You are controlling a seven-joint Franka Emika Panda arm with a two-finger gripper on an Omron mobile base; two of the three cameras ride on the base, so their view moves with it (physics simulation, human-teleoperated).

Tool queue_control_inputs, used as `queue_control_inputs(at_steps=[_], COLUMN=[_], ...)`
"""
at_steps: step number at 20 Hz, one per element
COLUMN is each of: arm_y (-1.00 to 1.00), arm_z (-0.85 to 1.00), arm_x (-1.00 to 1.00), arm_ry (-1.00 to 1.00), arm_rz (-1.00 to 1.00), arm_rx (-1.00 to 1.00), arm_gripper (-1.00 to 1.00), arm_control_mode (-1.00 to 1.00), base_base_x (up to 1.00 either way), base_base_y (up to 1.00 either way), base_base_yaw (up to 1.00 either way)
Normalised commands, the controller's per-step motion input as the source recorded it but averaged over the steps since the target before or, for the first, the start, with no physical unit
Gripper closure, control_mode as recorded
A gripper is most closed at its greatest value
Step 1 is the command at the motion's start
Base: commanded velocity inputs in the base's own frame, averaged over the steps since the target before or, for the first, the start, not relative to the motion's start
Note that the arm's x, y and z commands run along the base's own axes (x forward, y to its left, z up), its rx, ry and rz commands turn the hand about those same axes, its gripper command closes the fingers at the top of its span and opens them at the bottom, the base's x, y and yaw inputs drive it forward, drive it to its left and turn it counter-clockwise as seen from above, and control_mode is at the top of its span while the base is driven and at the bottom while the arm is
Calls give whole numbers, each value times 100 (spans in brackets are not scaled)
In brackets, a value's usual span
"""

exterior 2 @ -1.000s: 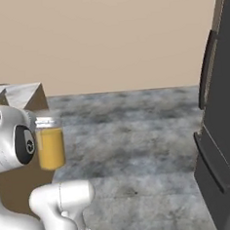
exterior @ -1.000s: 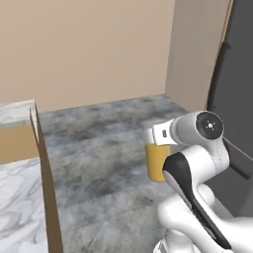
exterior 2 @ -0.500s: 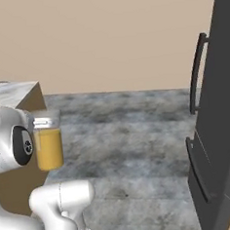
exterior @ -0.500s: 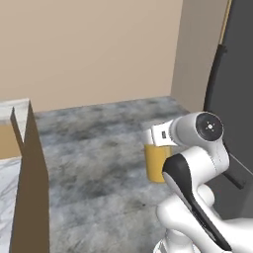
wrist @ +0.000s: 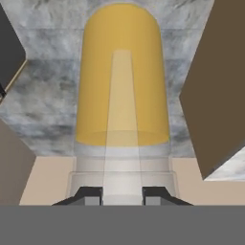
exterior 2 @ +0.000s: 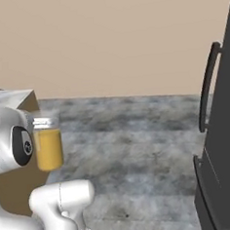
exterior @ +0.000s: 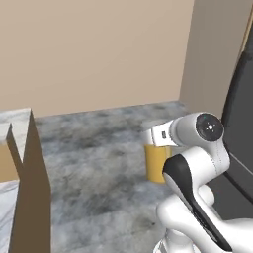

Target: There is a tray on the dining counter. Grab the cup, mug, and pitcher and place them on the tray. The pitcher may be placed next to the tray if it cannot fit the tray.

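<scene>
The pitcher (wrist: 122, 86), clear glass with orange juice in its lower part, hangs upright over the floor. My gripper (wrist: 122, 195) is shut on its clear handle, one dark fingertip on each side. From the base cameras the pitcher (exterior: 156, 165) (exterior 2: 48, 147) sits just in front of the white hand, well above the grey floor. One end of the dining counter (exterior: 30, 197), a marble top on a tan panel, stands at the left, with its corner (exterior 2: 23, 97) behind the arm. The tray, cup and mug are out of view.
A dark fridge (exterior 2: 222, 147) with a long handle stands at the right, and its edge (exterior: 241, 118) is close to the arm. Mottled grey floor (exterior 2: 138, 134) stretches ahead to a beige wall (exterior: 99, 54).
The whole picture has shifted, so the base has turned: the counter end and fridge sit differently in both views. The pitcher stays in the gripper in the same pose.
</scene>
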Motion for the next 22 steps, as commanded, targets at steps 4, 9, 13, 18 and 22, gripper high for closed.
queue_control_inputs(at_steps=[4, 9, 13, 18, 22], arm_y=[0, 0, 0, 0, 0], arm_z=[0, 0, 0, 0, 0], arm_x=[0, 0, 0, 0, 0], arm_ry=[0, 0, 0, 0, 0], arm_rz=[0, 0, 0, 0, 0], arm_rx=[0, 0, 0, 0, 0], arm_gripper=[100, 100, 100, 100, 100], arm_control_mode=[100, 100, 100, 100, 100], base_base_x=[98, 99, 89, 76, 84], base_base_y=[-2, 0, -8, -18, -35], base_base_yaw=[9, 11, 11, 13, 12])
